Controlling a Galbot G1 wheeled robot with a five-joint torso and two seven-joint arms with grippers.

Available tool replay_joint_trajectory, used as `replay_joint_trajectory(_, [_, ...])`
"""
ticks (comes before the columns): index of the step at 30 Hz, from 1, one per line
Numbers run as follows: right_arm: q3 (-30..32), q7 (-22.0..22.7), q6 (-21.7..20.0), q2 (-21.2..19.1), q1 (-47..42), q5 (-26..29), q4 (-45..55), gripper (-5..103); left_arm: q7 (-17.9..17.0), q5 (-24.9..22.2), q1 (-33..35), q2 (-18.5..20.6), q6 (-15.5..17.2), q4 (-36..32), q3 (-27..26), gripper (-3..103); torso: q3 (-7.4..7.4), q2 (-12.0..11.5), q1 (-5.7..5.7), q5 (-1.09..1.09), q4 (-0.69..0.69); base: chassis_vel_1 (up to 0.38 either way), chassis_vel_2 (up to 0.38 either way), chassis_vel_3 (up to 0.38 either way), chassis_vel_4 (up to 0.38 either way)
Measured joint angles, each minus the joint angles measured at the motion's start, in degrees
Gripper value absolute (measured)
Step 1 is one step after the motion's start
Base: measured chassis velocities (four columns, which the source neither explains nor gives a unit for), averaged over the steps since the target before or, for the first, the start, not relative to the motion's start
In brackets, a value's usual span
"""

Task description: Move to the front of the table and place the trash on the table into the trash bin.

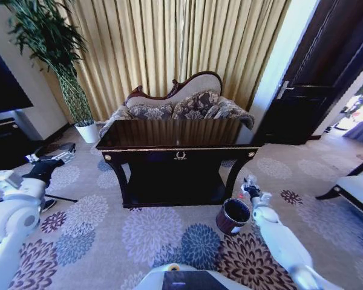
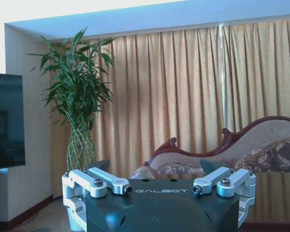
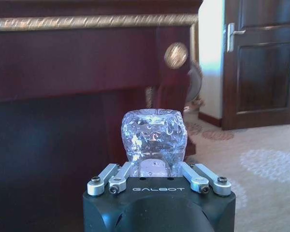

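Observation:
The dark glossy table [image 1: 175,148] with gold trim stands straight ahead; its gold-edged front [image 3: 87,21] looms close in the right wrist view. My right gripper [image 1: 249,188] [image 3: 153,169] is shut on a clear dimpled plastic bottle [image 3: 153,140], held low by the table's right front leg. A red spot of the bottle [image 1: 241,196] shows just under the gripper. The round reddish-brown trash bin [image 1: 225,225] stands on the carpet just below and left of that gripper. My left gripper [image 1: 59,157] [image 2: 154,169] hangs open, well left of the table.
A patterned sofa [image 1: 181,106] sits behind the table against gold curtains. A tall plant in a white pot [image 1: 88,130] and a black TV stand [image 1: 3,142] are at the left. A dark door [image 1: 314,90] and a seat edge [image 1: 357,190] are at the right.

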Motion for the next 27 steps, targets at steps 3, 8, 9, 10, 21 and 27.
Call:
replay_joint_trajectory(3, [0.31,-1.54,2.20,2.39,1.99,-2.00,-4.03,26,0.34,-0.53,1.41,0.12,-0.49,-0.13,-1.60,100,0.00,0.00,0.00,0.01,0.01,0.000,0.000,0.000,0.000])
replay_joint_trajectory(8, [1.73,-1.84,4.99,4.81,4.87,-6.26,-8.76,26,1.63,-0.79,3.57,-0.03,-2.15,-0.15,-3.87,100,0.00,0.00,0.00,-0.01,0.03,0.000,0.000,0.000,0.000])
replay_joint_trajectory(9, [1.88,-1.84,5.55,4.91,5.31,-7.21,-9.65,26,1.83,-0.83,3.86,-0.06,-2.37,-0.14,-4.18,100,-0.01,0.00,0.00,-0.01,0.03,0.000,0.000,0.000,0.000])
replay_joint_trajectory(10, [2.26,-1.74,5.77,4.90,5.90,-8.76,-10.84,26,2.17,-0.85,4.28,-0.10,-2.84,-0.14,-4.66,100,-0.01,0.00,0.00,-0.01,0.01,0.000,0.000,0.000,0.000])
replay_joint_trajectory(21, [3.30,2.58,5.87,3.13,8.09,-14.71,-16.25,26,2.28,-0.92,4.56,-0.31,-3.33,-0.41,-5.52,100,0.00,0.00,-0.01,0.01,0.00,0.000,0.000,0.000,0.000])
replay_joint_trajectory(27, [3.30,2.95,5.84,2.71,8.07,-14.92,-16.19,23,2.28,-0.96,4.60,-0.39,-3.34,-0.80,-5.65,100,-0.01,0.00,-0.01,0.01,0.01,0.000,0.000,0.000,0.000])
